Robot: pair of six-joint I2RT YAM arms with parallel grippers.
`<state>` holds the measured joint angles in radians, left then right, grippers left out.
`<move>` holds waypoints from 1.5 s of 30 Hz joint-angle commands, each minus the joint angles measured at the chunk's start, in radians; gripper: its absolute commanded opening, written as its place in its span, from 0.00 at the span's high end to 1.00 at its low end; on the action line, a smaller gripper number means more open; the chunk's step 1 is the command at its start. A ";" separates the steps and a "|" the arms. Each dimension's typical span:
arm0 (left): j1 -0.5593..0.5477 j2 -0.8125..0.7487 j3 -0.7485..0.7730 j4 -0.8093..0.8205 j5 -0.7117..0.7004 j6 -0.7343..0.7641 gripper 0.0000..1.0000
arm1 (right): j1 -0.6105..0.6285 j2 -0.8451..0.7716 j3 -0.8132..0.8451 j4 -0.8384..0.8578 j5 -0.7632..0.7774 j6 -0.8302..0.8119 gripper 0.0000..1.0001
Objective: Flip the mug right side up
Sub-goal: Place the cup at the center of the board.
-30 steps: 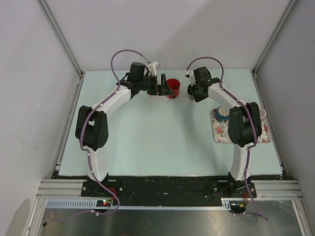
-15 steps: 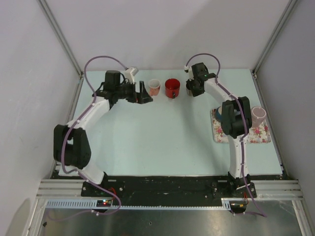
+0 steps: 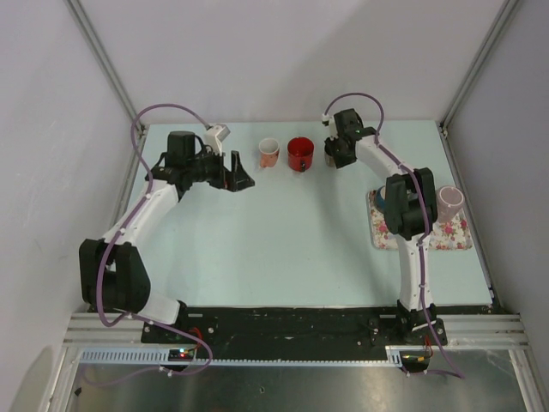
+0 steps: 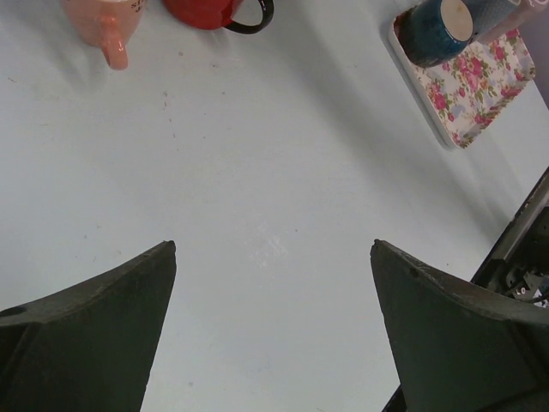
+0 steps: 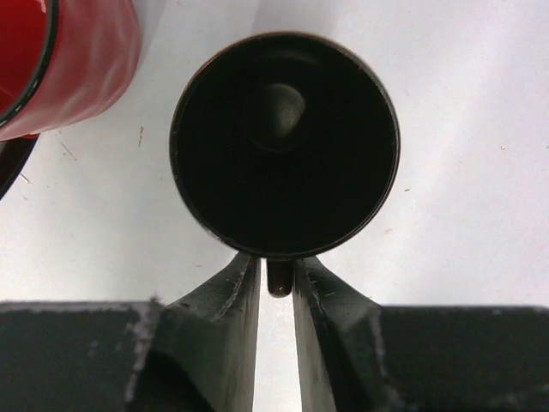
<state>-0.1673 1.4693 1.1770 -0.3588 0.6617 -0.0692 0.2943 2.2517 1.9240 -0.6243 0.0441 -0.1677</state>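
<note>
Two grippers, entered from the arm bases outward.

1. Floral tray [image 3: 459,239], right side of the pale table [image 3: 283,249], carrying a pale pink cup [image 3: 450,202] and a blue mug [image 4: 437,26]. The blue mug shows in the left wrist view; overhead the right arm covers part of it.
2. Left gripper [image 3: 240,174]: jaws spread wide, holding nothing, well apart from every mug.
3. Far row: pink mug [image 3: 268,152] and red mug [image 3: 300,153], side by side, mouths up.
4. Dark mug [image 5: 283,146]: just right of the red mug, standing mouth up. It shows in the right wrist view; overhead it is partly hidden under the gripper.
5. Right gripper [image 5: 276,257]: jaws narrow, with the dark mug's handle between the fingers. Whether they press on it cannot be told.
</note>
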 commanded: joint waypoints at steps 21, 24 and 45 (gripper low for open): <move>0.056 -0.275 -0.125 -0.100 -0.007 0.183 0.02 | -0.095 -0.426 -0.176 -0.281 -0.122 -0.188 0.15; 0.058 -0.333 -0.175 -0.117 -0.019 0.248 0.02 | -0.130 -0.498 -0.220 -0.396 -0.158 -0.334 0.14; 0.063 -0.445 -0.362 -0.138 -0.052 0.460 0.02 | -0.252 -0.431 -0.353 -0.388 -0.094 -1.166 0.08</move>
<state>-0.1127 1.0180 0.8299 -0.5114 0.6262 0.3328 0.0368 1.7363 1.5337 -1.0283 -0.0425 -1.1984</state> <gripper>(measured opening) 0.985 0.919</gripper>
